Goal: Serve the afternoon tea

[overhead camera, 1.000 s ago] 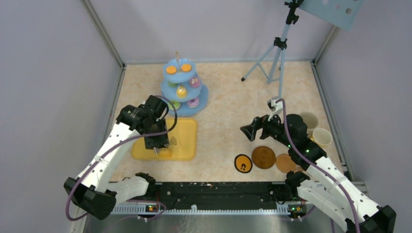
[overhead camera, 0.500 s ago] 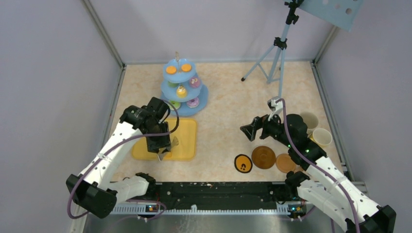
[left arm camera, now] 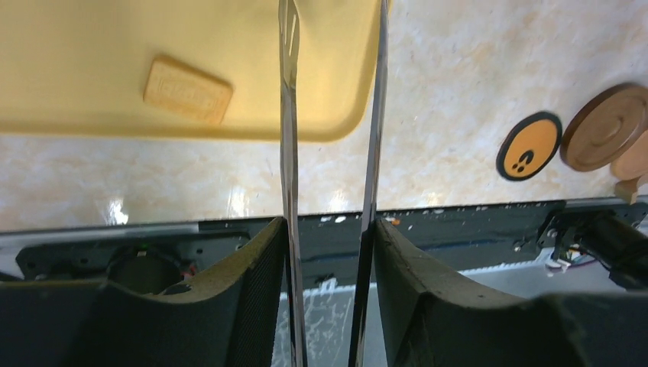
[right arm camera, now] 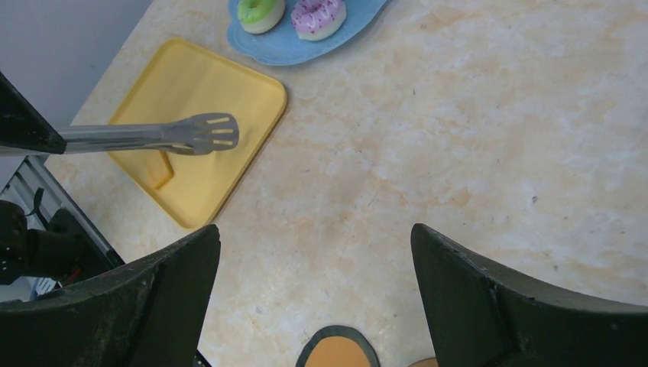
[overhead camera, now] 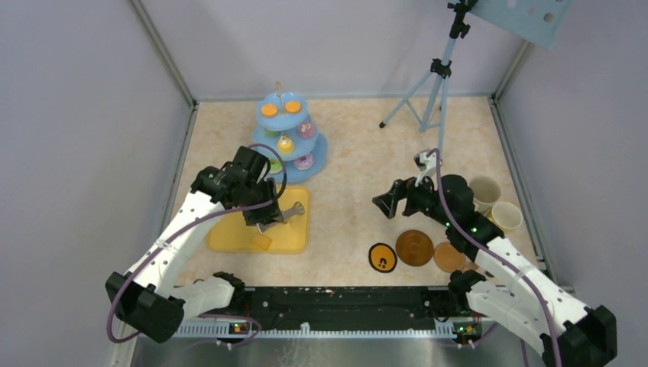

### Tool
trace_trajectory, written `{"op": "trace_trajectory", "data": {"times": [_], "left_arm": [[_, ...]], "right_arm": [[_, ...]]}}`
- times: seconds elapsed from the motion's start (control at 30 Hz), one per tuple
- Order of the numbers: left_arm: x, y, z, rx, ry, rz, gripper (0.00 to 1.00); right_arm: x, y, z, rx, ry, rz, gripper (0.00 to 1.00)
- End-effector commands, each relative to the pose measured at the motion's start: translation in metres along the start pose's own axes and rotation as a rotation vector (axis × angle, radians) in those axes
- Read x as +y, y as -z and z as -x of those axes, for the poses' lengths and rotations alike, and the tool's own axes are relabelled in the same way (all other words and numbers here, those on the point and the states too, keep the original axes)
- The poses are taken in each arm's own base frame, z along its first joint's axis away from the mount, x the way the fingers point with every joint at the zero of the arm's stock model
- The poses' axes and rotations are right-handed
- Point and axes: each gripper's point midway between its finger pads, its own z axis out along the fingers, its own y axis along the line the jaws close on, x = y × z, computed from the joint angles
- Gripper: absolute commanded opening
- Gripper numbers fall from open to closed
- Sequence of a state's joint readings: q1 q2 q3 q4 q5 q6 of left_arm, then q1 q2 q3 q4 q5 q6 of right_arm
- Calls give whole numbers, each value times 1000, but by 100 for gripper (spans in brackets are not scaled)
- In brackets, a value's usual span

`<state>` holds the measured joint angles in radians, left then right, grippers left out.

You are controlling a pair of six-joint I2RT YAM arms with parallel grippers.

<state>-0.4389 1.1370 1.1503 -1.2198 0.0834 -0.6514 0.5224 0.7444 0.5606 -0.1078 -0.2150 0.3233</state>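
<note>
**Operator:** Bench [overhead camera: 359, 153] top is beige marble-pattern, walled in grey. Where is the pastry to serve?

**Technician:** One rectangular biscuit [left arm camera: 187, 89] lies flat on the yellow tray [left arm camera: 76, 46]. The three-tier stand [overhead camera: 281, 116] just behind the tray carries the other pastries [overhead camera: 284, 143].

**Operator:** Handling?

**Technician:** Judged light, rigid and thin, and likely to skid on smooth metal. Grip across its long edges, blades low.

**Operator:** Jaws?

**Technician:** Left gripper [left arm camera: 328, 252] jaws clamp the metal tongs [left arm camera: 289, 153]. The blades are slightly parted over the tray's corner, clear of the biscuit. Right gripper [right arm camera: 313, 237] jaws stand wide and empty, near the coasters [overhead camera: 415, 248] and mugs [overhead camera: 484, 191].
</note>
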Motion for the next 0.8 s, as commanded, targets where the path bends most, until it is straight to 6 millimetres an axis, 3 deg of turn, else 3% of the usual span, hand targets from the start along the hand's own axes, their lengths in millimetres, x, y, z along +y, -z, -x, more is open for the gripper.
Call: {"op": "trace_trajectory", "data": {"times": [0.0,0.2,0.37,0.43,0.5,0.63,0.77], "left_arm": [[-15,-9,31,-148,0,-67,51],[4,18,58,-360,0,3,52],[17,37,58,-453,27,20,55],[22,33,51,-451,53,19,55],[28,28,45,-443,74,26,56],[38,29,36,-439,123,52,57],[45,32,28,-437,171,61,58]], "right_arm": [[14,-28,-10,59,-131,40,91],[39,-83,-45,127,-342,-11,79],[68,-133,-79,192,-450,-36,67],[79,-154,-83,186,-462,-47,64],[88,-171,-100,222,-447,-74,63],[108,-189,-118,236,-435,-99,57],[109,-195,-142,248,-413,-195,48]]}}
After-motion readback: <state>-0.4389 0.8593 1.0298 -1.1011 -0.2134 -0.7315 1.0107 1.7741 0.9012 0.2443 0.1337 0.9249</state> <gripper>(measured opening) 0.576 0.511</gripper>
